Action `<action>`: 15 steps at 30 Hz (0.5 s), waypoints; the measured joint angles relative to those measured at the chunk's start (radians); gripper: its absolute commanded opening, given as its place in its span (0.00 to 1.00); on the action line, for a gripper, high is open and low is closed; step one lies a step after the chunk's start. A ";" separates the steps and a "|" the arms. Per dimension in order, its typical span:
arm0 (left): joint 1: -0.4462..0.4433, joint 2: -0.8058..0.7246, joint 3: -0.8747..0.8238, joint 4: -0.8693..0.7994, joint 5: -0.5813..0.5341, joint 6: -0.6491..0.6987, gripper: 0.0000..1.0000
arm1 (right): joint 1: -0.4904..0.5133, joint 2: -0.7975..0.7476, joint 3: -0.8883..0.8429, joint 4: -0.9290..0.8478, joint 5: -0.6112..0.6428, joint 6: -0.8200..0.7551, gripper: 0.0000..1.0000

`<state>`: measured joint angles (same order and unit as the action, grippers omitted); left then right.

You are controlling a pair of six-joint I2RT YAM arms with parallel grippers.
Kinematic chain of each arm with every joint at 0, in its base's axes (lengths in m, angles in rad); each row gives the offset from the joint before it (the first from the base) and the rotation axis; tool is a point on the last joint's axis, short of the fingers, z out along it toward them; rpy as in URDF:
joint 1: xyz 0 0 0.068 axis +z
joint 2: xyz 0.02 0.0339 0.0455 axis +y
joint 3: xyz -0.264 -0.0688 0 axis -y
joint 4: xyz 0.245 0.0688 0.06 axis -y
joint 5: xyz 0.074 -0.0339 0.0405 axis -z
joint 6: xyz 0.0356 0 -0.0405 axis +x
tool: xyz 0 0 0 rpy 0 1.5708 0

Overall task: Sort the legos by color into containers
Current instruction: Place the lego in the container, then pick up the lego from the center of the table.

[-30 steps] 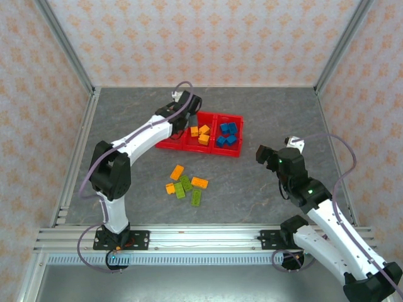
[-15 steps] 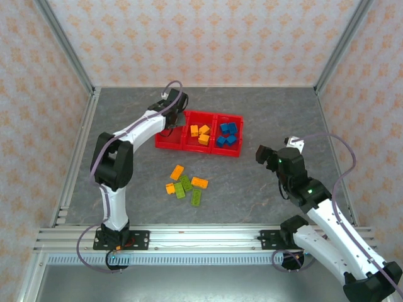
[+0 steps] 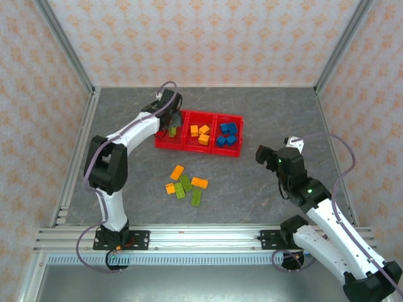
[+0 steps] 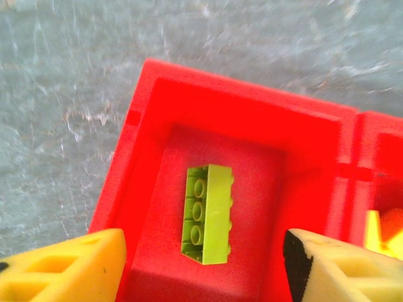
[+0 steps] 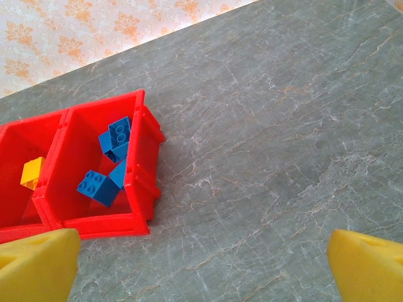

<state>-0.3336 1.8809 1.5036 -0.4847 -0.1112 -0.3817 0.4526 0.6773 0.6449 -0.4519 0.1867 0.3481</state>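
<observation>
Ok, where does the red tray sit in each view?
Top external: red tray at centre, beyond the loose bricks.
Left wrist: its left compartment mid-frame, green brick inside.
Right wrist: its right end at lower left, blue bricks inside.
Shared landmark: orange bricks in the middle compartment.

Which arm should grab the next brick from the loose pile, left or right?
Probably left. The left gripper is open, the green brick lying in the end compartment below it, and the loose pile sits nearer its base. The right gripper, also open, hangs farther off.
</observation>
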 measured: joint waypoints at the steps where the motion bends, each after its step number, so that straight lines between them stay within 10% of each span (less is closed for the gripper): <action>1: 0.000 -0.023 0.000 0.000 0.000 0.003 0.74 | 0.000 0.001 0.000 0.000 0.000 0.000 1.00; 6: 0.000 -0.136 -0.004 -0.001 0.004 0.016 0.99 | 0.000 0.001 0.000 0.000 0.000 0.000 1.00; 15: -0.115 -0.328 -0.183 -0.014 -0.004 -0.003 0.99 | 0.000 0.005 0.000 0.000 0.000 0.000 1.00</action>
<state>-0.4488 1.5532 1.3205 -0.4992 -0.1150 -0.3847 0.4526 0.6823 0.6449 -0.4515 0.1864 0.3481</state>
